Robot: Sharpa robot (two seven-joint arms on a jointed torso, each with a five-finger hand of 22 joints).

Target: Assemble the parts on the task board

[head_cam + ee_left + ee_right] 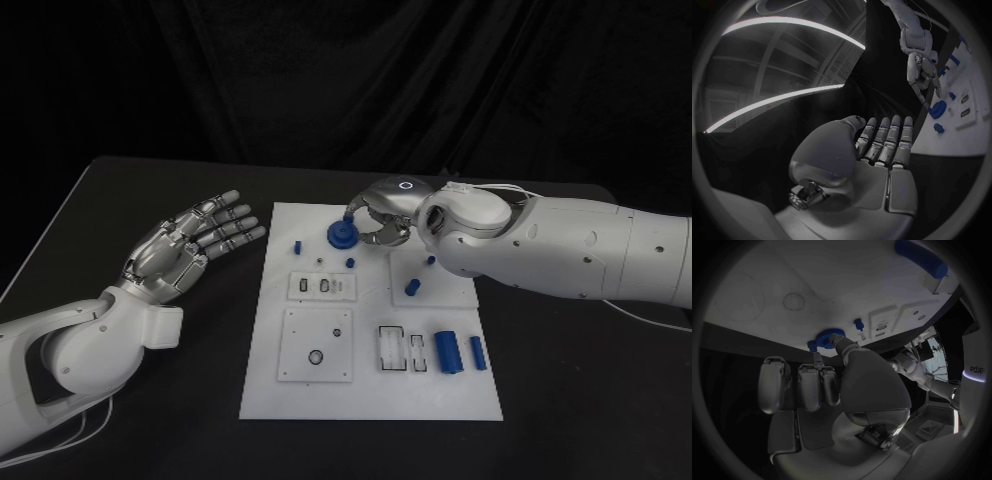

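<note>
The white task board [372, 395] lies mid-table. At its far edge stands a blue gear [340, 237], and my right hand [381, 217] reaches down onto it from the right. My thumb and a finger pinch the gear's rim [826, 337]; the left wrist view shows the fingers [921, 70] pointing down at the gear [937, 108]. Off the board's left side, my left hand [192, 243] is held up open, palm up and fingers apart, holding nothing. Two blue cylinders [449, 350] lie at the board's near right.
Small blue pegs [299, 245] stand near the gear, and another blue piece [413, 287] sits on a raised square plate [454, 292]. A plate with round holes [316, 345] and slotted holders [402, 350] take up the near half. My right forearm [577, 250] spans the table's right.
</note>
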